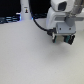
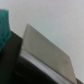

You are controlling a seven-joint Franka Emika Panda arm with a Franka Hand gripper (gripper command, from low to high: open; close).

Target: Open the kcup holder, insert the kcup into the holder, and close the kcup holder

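Observation:
In the exterior view my gripper point(image 1: 62, 35) hangs low over the table at the exterior view's right. It sits right against the black kcup holder point(image 1: 65, 40) and covers most of it. Small green patches show around the fingers, too blurred to identify. The wrist view shows the holder's black body point(image 2: 15, 65) close up, with a flat grey panel point(image 2: 46, 50) slanting across it. A teal-green shape point(image 2: 4, 25) fills one edge of that view; I cannot tell what it is. The kcup does not show as a distinct object. The fingers' spacing is unclear.
The white table point(image 1: 25, 55) spreads across the exterior view's left and front. A white part of my arm stands at the back, against dark equipment point(image 1: 10, 20). A dark cable point(image 1: 39, 22) runs down towards my gripper.

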